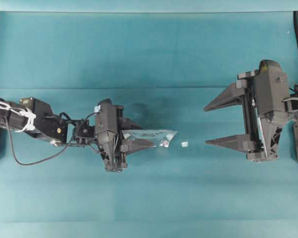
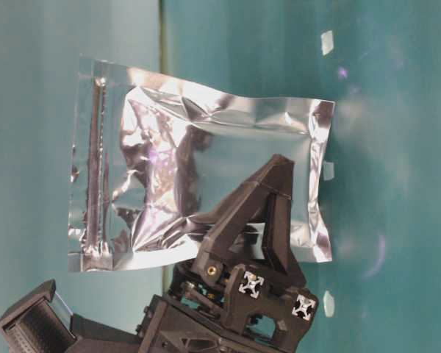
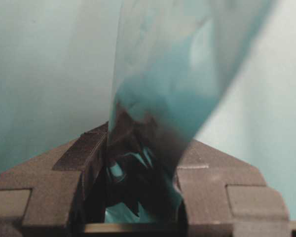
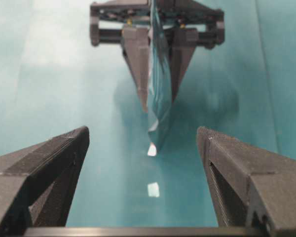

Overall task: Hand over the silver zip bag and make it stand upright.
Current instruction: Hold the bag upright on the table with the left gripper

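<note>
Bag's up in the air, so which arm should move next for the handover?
Probably the right. The right gripper is open, empty and facing the silver zip bag, which the left gripper already pinches and holds out towards it.

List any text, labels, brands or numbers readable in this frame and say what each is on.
None can be read.
silver zip bag, held in the left pincer: plain foil, no print showing.
small white scrap on the table: too small to tell.
right pincer, open: no markings.
</note>
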Action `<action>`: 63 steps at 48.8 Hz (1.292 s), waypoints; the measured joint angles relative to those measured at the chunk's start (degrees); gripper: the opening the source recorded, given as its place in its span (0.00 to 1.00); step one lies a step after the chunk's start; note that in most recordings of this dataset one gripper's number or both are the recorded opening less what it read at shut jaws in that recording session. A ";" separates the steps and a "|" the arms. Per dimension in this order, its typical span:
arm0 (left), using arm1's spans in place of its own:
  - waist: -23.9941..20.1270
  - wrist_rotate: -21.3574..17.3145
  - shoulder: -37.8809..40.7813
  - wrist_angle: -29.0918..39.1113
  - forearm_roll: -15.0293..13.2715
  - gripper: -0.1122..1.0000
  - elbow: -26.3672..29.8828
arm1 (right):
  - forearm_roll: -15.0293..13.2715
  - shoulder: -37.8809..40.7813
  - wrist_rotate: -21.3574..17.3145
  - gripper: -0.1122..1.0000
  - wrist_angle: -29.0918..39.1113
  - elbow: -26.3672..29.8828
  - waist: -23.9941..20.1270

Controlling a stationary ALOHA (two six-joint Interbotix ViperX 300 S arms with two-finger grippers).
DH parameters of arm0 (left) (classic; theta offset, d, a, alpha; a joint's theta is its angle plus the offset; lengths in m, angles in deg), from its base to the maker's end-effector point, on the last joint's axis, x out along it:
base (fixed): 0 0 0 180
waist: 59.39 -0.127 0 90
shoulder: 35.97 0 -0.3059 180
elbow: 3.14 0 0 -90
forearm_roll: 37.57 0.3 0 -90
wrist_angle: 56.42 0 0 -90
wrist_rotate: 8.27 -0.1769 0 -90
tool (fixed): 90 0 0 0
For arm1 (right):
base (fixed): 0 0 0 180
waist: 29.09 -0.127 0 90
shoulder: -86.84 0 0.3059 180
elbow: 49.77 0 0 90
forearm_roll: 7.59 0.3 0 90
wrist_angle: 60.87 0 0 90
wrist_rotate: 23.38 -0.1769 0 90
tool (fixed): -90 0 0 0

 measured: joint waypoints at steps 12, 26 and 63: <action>0.00 0.00 0.00 0.00 0.00 0.31 0.00 | 0.00 0.00 0.00 0.95 0.00 -0.09 0.00; 0.00 0.09 0.00 0.00 0.00 0.31 0.00 | 0.00 0.00 0.00 0.95 0.00 -0.18 0.00; 0.09 0.26 -0.18 1.05 0.00 0.31 0.18 | 0.00 0.00 -0.09 0.95 0.00 -0.26 0.00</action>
